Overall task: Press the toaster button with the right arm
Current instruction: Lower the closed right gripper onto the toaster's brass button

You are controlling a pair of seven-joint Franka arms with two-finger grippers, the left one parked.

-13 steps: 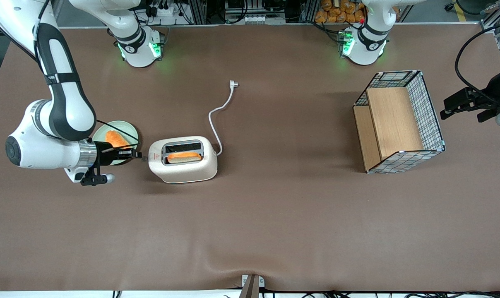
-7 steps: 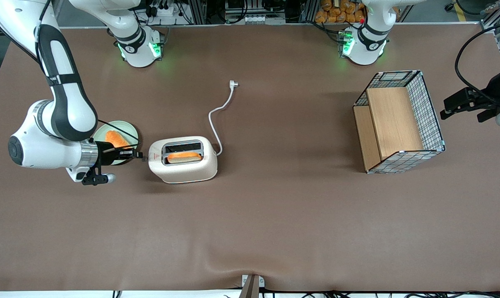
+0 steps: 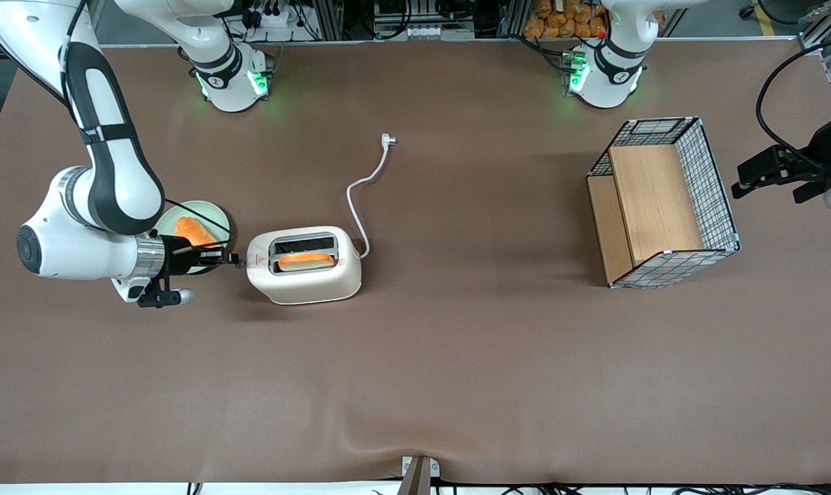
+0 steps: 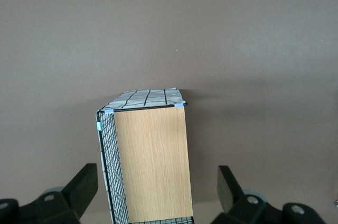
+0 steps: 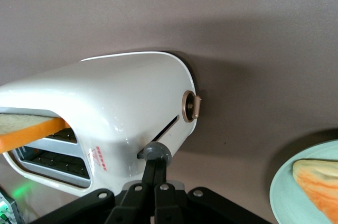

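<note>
We hold the right arm's gripper (image 3: 228, 259) pointing steeply down at the toaster's (image 3: 304, 265) short end, fingers (image 5: 153, 182) clenched together, tips meeting the grey toaster button (image 5: 155, 152). The button's slot (image 5: 161, 131) runs up the end wall, so our push likely goes down along it, beside the bronze dial (image 5: 190, 106).

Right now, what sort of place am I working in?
Likely a robotics lab, staged as a kitchen: gripper at the toaster, a brown mat-covered table, bolted arm bases, equipment racks.
</note>
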